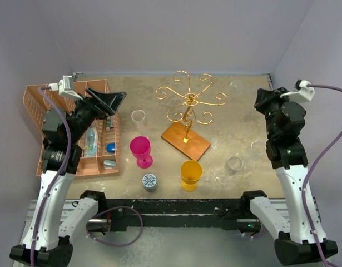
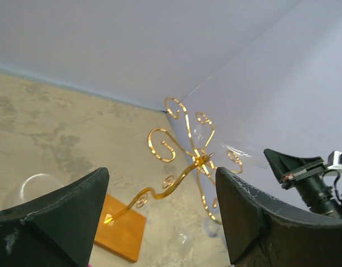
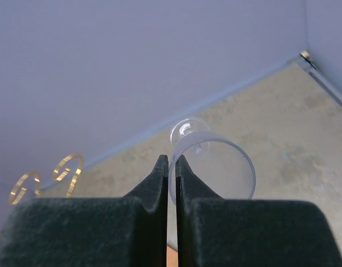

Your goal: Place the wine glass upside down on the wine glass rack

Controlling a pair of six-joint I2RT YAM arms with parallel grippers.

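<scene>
The wine glass rack [image 1: 190, 100] is a gold wire stand with scroll arms on a brown wooden base [image 1: 185, 140], at the table's middle back. My right gripper [image 1: 262, 100] is to its right, raised, and shut on the rim of a clear wine glass [image 3: 215, 167]. The glass points away from the gripper [image 3: 172, 161], foot farthest. In the left wrist view the held glass [image 2: 237, 151] lies level beside the rack's right arms [image 2: 196, 158]. My left gripper [image 1: 114, 100] is open and empty, raised over the basket's right edge and facing the rack [image 2: 159, 206].
An orange divided basket [image 1: 48, 100] stands at the left. A pink glass [image 1: 140, 149], a yellow glass [image 1: 191, 173] and a small patterned cup [image 1: 150, 181] stand in front. Clear glasses stand at the left of the rack [image 1: 138, 116] and at the right front [image 1: 234, 163].
</scene>
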